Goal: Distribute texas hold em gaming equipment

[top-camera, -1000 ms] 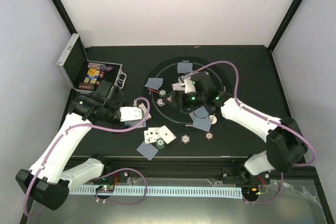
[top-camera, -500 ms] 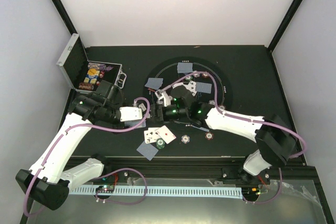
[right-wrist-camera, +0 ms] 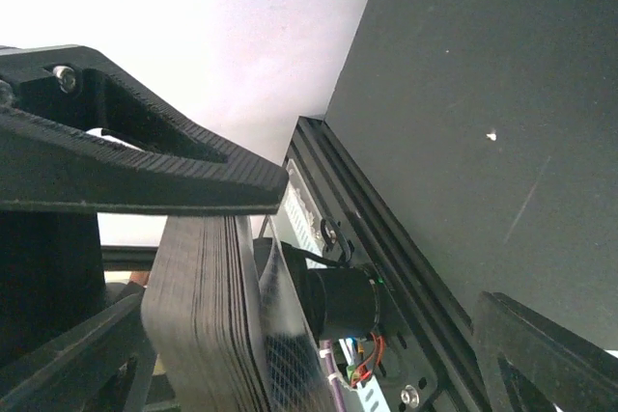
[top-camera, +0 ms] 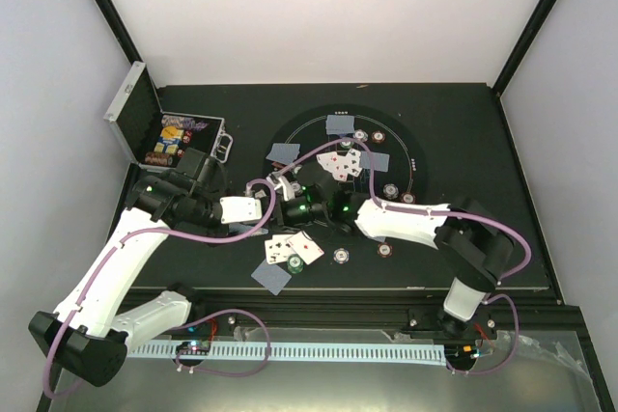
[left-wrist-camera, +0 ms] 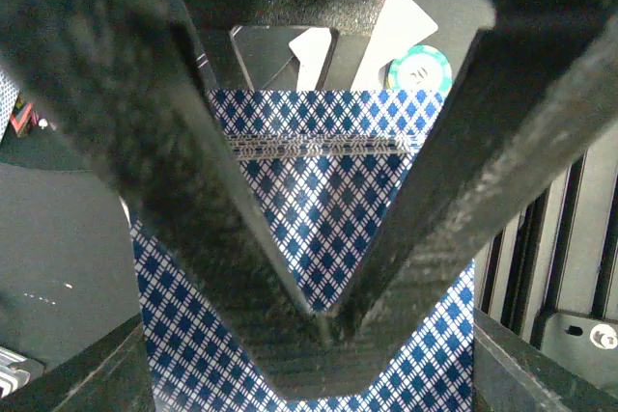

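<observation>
Left of centre in the top view, above the desk (top-camera: 463, 142), the left gripper (top-camera: 259, 207) pinched the deck of playing cards (left-wrist-camera: 319, 200) by one end. The right gripper (top-camera: 283, 188) waited at its free end, jaws spread wide. Face-up cards (top-camera: 294, 248) and chips (top-camera: 340, 256) lay below; the cards looked thin, slick and bendy, probably best peeled singly by an edge.
</observation>
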